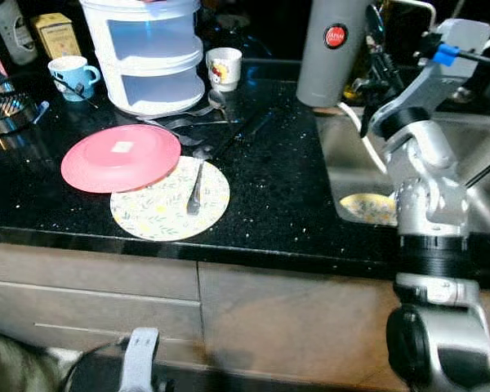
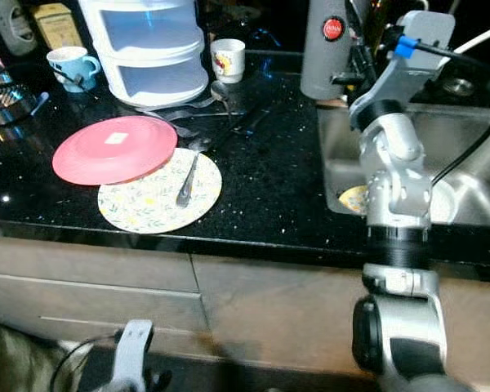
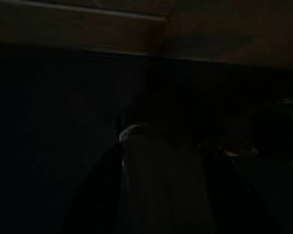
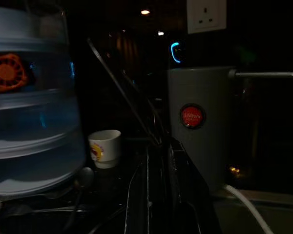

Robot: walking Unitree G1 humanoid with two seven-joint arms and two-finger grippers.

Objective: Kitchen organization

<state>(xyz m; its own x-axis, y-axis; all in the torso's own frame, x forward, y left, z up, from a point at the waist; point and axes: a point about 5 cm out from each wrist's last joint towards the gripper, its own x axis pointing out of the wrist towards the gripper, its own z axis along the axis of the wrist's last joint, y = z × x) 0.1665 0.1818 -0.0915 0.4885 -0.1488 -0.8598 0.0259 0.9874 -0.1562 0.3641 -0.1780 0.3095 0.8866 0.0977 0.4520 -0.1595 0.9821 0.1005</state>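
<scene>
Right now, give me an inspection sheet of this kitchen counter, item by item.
Surface: black speckled counter, steel sink to the right.
Job's things: pink plate overlapping a floral plate; a spoon lies on the floral plate; another floral plate in the sink.
Clutter: loose cutlery, blue mug, white cup, stacked plastic container, grey canister.
Hands: right hand raised over the counter by the sink, thin rod between its shut fingers; left hand low, in front of the cabinets.
Cables: black cable along the right arm.
Surroundings: cabinet fronts below.
</scene>
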